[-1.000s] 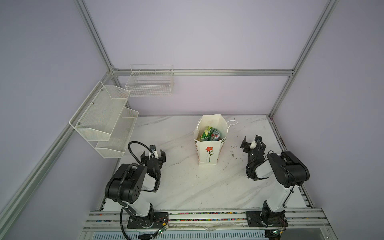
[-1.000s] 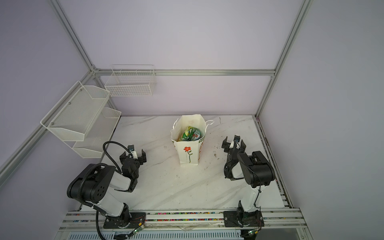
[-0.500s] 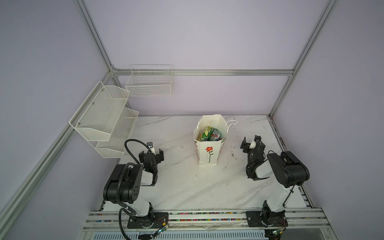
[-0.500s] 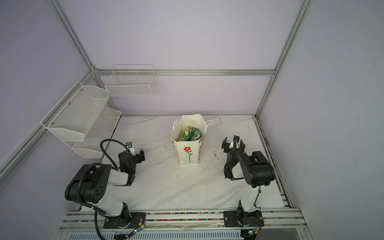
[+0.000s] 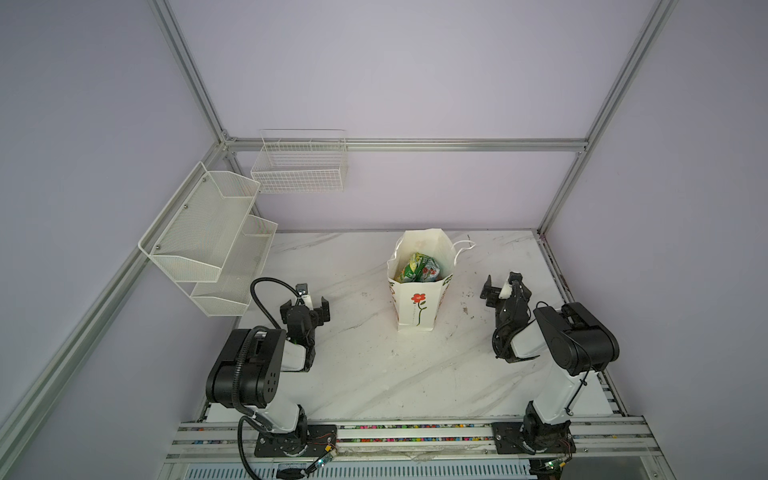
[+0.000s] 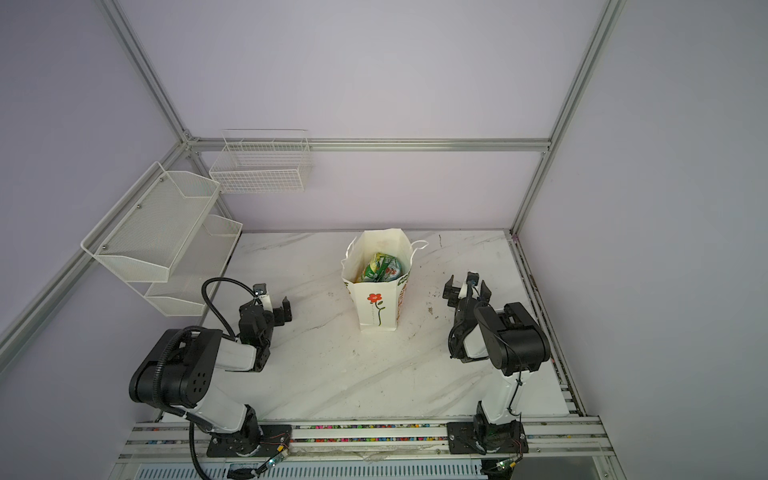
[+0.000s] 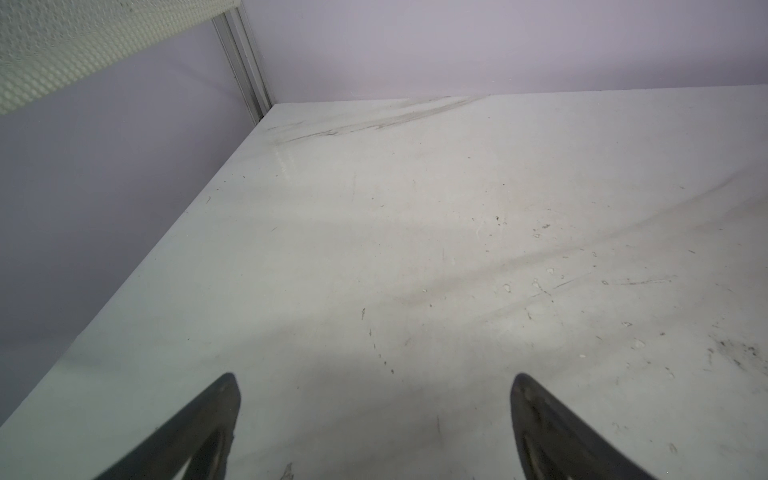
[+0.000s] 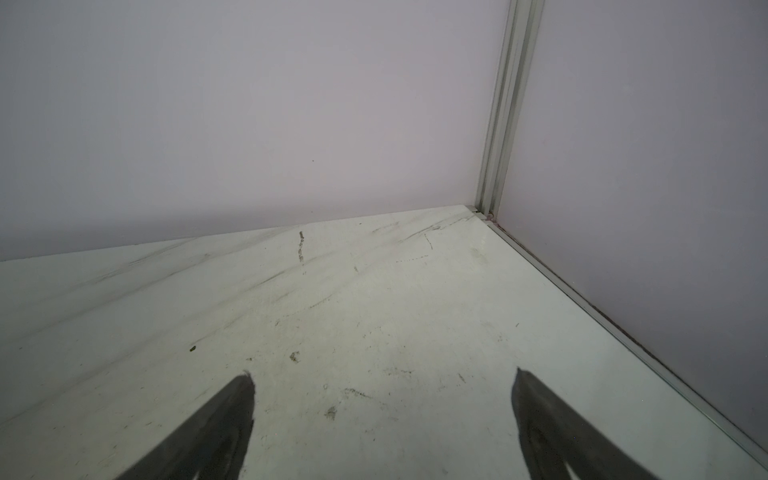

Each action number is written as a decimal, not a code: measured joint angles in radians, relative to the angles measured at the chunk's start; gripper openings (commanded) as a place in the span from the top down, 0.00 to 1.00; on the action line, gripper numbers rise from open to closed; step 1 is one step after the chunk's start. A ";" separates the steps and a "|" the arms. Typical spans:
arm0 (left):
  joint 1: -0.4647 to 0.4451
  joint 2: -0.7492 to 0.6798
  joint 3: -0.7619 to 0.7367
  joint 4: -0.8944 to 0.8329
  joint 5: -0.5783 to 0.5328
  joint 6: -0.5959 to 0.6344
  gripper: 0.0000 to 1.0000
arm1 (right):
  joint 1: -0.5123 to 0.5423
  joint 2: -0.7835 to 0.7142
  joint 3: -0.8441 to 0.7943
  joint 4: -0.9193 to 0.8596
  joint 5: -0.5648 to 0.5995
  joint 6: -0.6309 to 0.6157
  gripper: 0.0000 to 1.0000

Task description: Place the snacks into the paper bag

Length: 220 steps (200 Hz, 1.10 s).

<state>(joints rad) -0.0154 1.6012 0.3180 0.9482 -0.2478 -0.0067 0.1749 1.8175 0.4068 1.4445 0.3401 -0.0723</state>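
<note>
The white paper bag [image 5: 415, 307] [image 6: 376, 309] with a red flower stands upright and open at the middle of the marble table in both top views. Snacks [image 5: 419, 268] [image 6: 380, 268] in green, yellow and red wrappers lie inside it. My left gripper [image 5: 305, 306] [image 6: 268, 309] hovers low to the left of the bag, open and empty. The right gripper [image 5: 504, 286] [image 6: 466, 291] sits to the bag's right, also open and empty. Both wrist views show only bare table between wide-apart fingers; left gripper [image 7: 374, 386], right gripper [image 8: 382, 382].
A two-tier white mesh shelf [image 5: 208, 232] hangs on the left wall above the left arm. A white wire basket [image 5: 299, 166] hangs on the back wall. The bag's cord handle [image 5: 463, 249] droops on its right side. Metal frame posts [image 8: 505, 104] stand in the corners.
The left gripper has turned only slightly, staying in nearly the same place. The right arm and the bag have not moved.
</note>
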 measured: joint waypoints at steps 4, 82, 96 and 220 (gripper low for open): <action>0.000 0.000 0.000 -0.002 0.002 0.000 0.01 | 0.000 0.000 0.004 -0.007 -0.002 0.001 0.03; 0.008 0.000 0.000 -0.027 0.019 -0.001 0.00 | -0.059 -0.006 0.050 -0.093 -0.072 0.041 0.03; 0.009 0.000 0.000 -0.027 0.020 -0.001 0.00 | -0.058 -0.006 0.050 -0.095 -0.075 0.041 0.03; 0.009 0.000 0.000 -0.030 0.021 -0.001 0.00 | -0.058 -0.006 0.050 -0.095 -0.076 0.041 0.03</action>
<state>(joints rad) -0.0067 1.6012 0.3183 0.9184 -0.2268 -0.0074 0.1165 1.8114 0.4568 1.3491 0.2646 -0.0315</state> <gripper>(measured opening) 0.995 0.975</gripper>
